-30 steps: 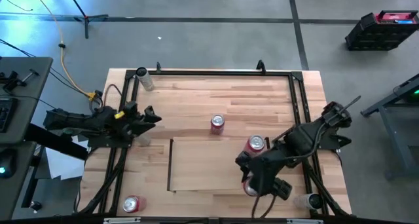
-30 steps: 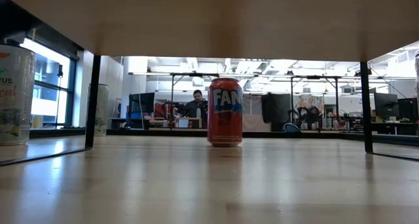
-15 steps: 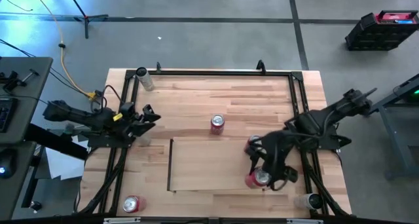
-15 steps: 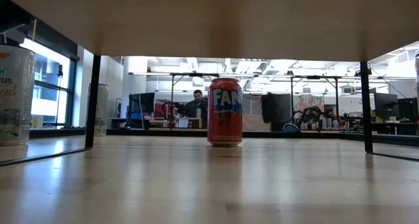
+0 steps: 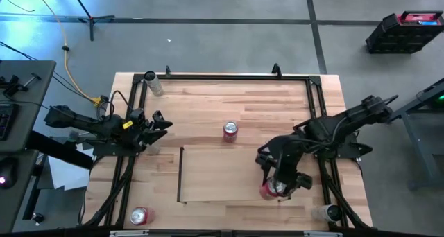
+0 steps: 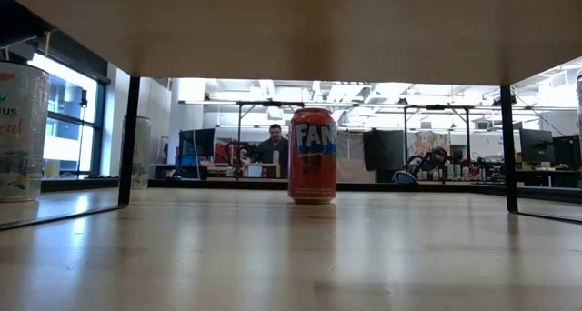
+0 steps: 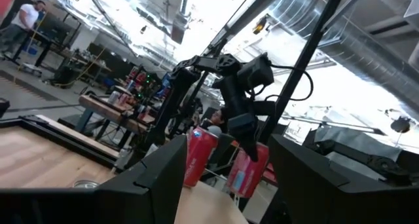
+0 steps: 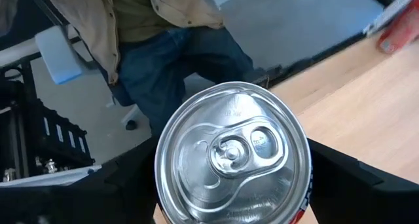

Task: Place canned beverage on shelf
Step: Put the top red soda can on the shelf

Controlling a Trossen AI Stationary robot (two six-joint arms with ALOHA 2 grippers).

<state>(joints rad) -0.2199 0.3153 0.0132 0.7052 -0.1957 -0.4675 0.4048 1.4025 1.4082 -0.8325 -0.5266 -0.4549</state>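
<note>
The shelf (image 5: 222,174) is a pale wood panel in the middle of the table. My right gripper (image 5: 279,181) is over its near right corner, shut on a red can (image 5: 270,190) whose silver top (image 8: 230,145) fills the right wrist view. A second red can (image 7: 200,155) stands just beyond it; my right arm covers it from above. Past the shelf's far edge an orange-red can (image 5: 229,131) stands on the table. My left gripper (image 5: 163,121) waits open at the table's left side, fingers level and nothing between them. My right gripper pinches the red can between its two fingers (image 8: 121,185), one on each side of the wall (image 8: 162,194) below the top rim. The fingers slant down from above and from the table's right. The can is upright; whether its bottom rests on the shelf is hidden.
A red-topped can (image 5: 139,215) stands at the table's near left corner, a white can (image 5: 154,84) at the far left, another white can (image 5: 326,213) at the near right. Black frame tubes (image 5: 316,105) run along the table's edges. A person sits in the room behind (image 6: 273,143).
My right gripper has drawn in toward the table's far edge and sunk, carrying the red can with it over the shelf's near right corner; the can stays upright. The folded right arm now covers the second red can from above.
</note>
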